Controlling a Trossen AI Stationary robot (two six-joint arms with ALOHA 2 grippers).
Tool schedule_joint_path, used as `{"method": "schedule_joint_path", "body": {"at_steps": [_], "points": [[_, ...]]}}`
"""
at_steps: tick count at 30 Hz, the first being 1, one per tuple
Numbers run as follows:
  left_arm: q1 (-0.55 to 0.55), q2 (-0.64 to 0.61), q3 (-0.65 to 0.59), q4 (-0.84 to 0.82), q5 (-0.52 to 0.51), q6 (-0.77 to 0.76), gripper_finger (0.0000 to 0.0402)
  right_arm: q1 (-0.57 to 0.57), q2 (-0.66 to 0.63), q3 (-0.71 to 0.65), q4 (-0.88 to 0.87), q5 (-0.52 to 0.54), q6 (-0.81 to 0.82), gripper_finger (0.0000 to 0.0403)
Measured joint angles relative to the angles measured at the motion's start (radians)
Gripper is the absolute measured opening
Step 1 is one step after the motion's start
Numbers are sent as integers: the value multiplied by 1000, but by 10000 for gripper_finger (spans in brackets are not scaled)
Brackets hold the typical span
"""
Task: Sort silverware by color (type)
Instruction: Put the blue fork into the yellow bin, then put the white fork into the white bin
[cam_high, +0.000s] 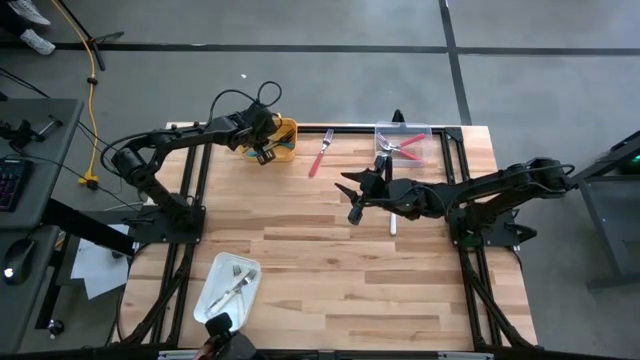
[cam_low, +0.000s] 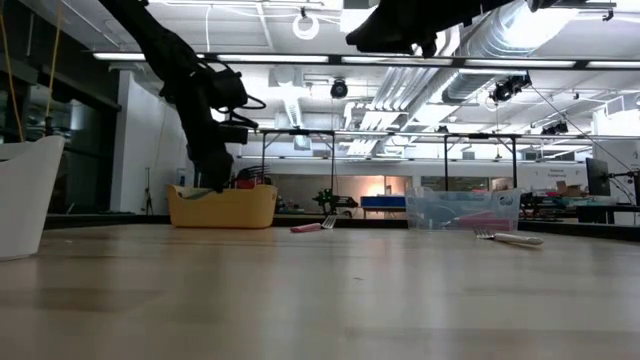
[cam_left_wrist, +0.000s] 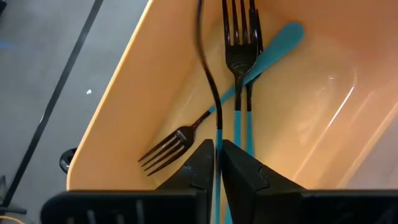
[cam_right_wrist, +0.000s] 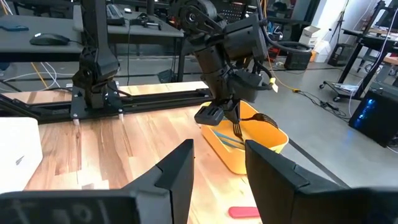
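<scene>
My left gripper (cam_high: 264, 150) hangs over the yellow bin (cam_high: 283, 140) at the table's far left and is shut on a teal-handled fork (cam_left_wrist: 217, 134). Three more teal forks (cam_left_wrist: 239, 93) lie on the bin floor, one crossing the other two. My right gripper (cam_right_wrist: 221, 180) is open and empty, raised above the table's middle (cam_high: 355, 197). A pink fork (cam_high: 322, 152) lies flat on the wood between the bins. More pink forks lie in the clear bin (cam_high: 403, 145). A white fork (cam_high: 393, 222) lies under my right arm. My left gripper pinches the teal fork's handle (cam_left_wrist: 218, 163) between its two fingers, coming from above and pointing down into the yellow bin. The fork lies across the fingers, its metal neck (cam_left_wrist: 208, 74) and head (cam_right_wrist: 237, 129) sticking out sideways at about the height of the bin's rim.
A white tray (cam_high: 230, 285) holding white forks sits at the near left edge. Black rails frame the table on both sides. Bare wood lies between the tray and my right arm.
</scene>
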Motion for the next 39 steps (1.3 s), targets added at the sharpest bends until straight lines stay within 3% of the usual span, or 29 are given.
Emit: {"method": "schedule_joint_path", "body": {"at_steps": [8,11,14,18,22,28,32,39], "points": [[-5,-1,0,-6,-12,-24,57,0,0,0,-32,0,0,138],[-20,-15,0,-27,-65,-18,61,0,0,0,-76,0,28,138],[-49,-54,-1,-54,-133,-33,54,0,0,0,-206,0,136,138],[-95,-144,-53,-16,-89,-107,31,0,0,-8,-513,-40,365,138],[-168,-253,-154,76,-63,-192,7,7,4,-52,-740,-18,660,138],[-315,-421,-338,307,-61,-347,3,11,4,-171,-801,-51,971,138],[-417,-495,-459,525,-61,-428,3,-5,4,-247,-797,-57,1099,138],[-535,-520,-580,798,-58,-469,3,-43,4,-306,-794,-58,1156,138]]}}
